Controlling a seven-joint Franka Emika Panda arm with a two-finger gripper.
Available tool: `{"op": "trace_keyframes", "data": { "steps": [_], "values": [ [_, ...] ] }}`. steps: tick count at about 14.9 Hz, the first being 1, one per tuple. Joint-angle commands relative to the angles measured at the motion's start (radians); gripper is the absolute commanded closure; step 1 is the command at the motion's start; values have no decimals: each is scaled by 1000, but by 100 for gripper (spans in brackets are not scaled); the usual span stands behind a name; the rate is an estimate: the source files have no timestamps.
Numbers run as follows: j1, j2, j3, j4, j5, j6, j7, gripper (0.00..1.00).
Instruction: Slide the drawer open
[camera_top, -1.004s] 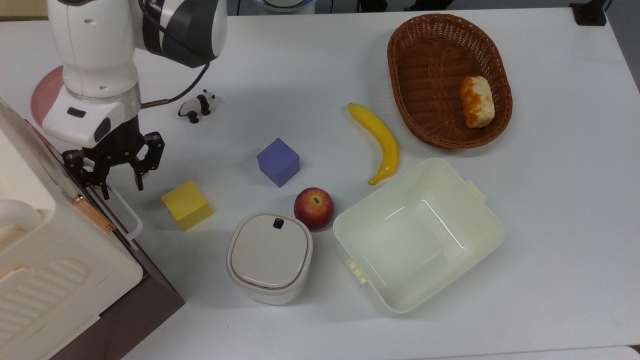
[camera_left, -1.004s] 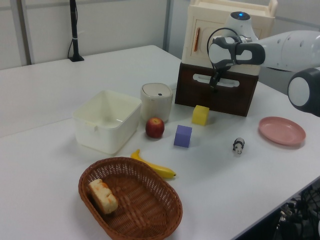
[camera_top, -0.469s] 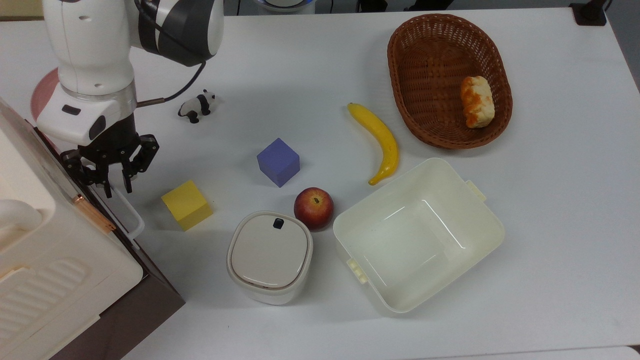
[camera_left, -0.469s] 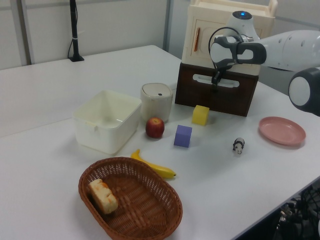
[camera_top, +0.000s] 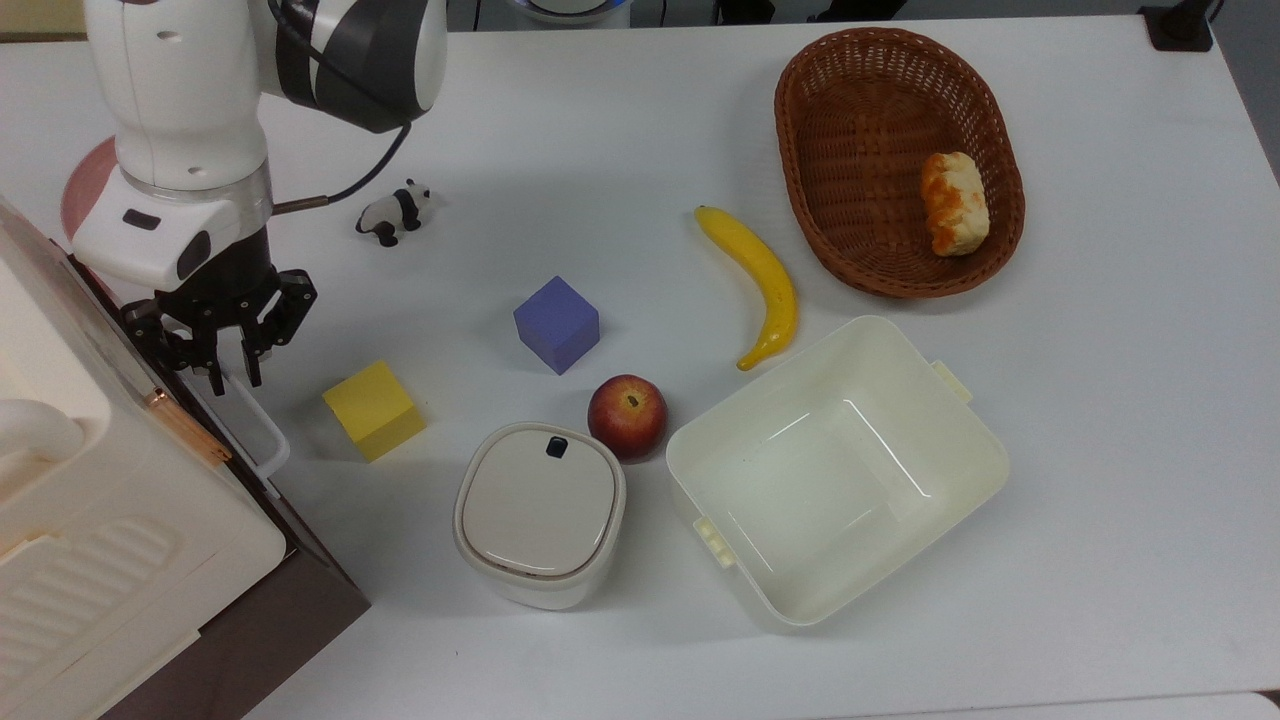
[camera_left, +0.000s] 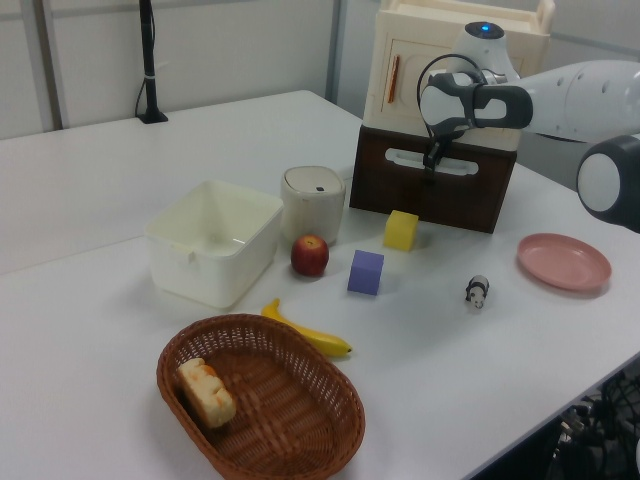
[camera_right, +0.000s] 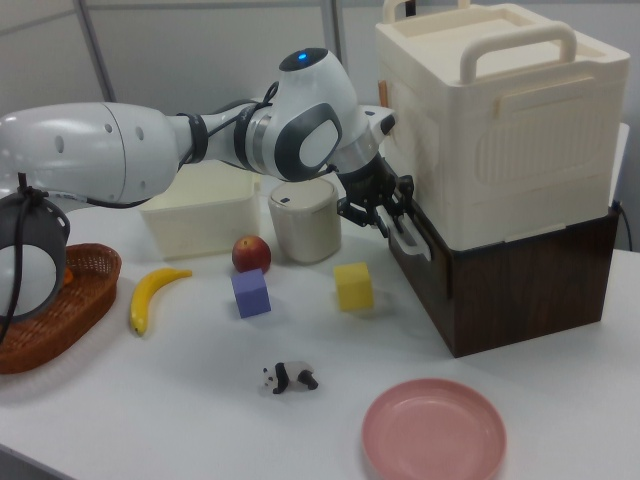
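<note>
- Drawer (camera_right: 500, 290) first: we see it as the dark brown box at the bottom, sitting under the big cream appliance (camera_right: 500, 130). It sits at the top view's left edge.
- We see its white handle (camera_top: 255, 425) sticking out from the brown front. No pale inside shows yet, so we think the drawer is shut.
- Our gripper (camera_top: 229, 376) is right at about the middle of that handle. Its black fingers (camera_top: 250, 362) are close together, one on each side of the white bar, and we think they are pinching it.
- We think the grab step is done or almost done. The pull has not started.
- Next we need a straight pull away from the brown front, toward the yellow block (camera_top: 374, 410). We must keep the hold tight so the bar does not slip out.
- The yellow block sits near the handle, in the way the drawer will come. We think the drawer could bump it.
- The round cream pot with a lid (camera_top: 540, 513) sits a bit farther along. The purple block (camera_top: 557, 323), the apple (camera_top: 627, 414) and the cream tub (camera_top: 940, 470) are well apart from the drawer.
- Some things are hard for us to see. The arm's white wrist (camera_top: 150, 235) covers part of the drawer's front in the top view.
- In the left view the gripper is small and dark against the brown front.
- We cannot tell if the fingers really touch the bar on both sides.
</note>
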Motion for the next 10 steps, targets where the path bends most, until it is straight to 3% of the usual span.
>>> {"op": "trace_keyframes", "data": {
  "steps": [1,7,10],
  "values": [
    [1,-19,2,-22,-12,17,-7,77],
    [1,-20,2,-25,-17,17,-12,88],
    [2,-20,2,-25,-19,17,-17,100]
  ]
}}
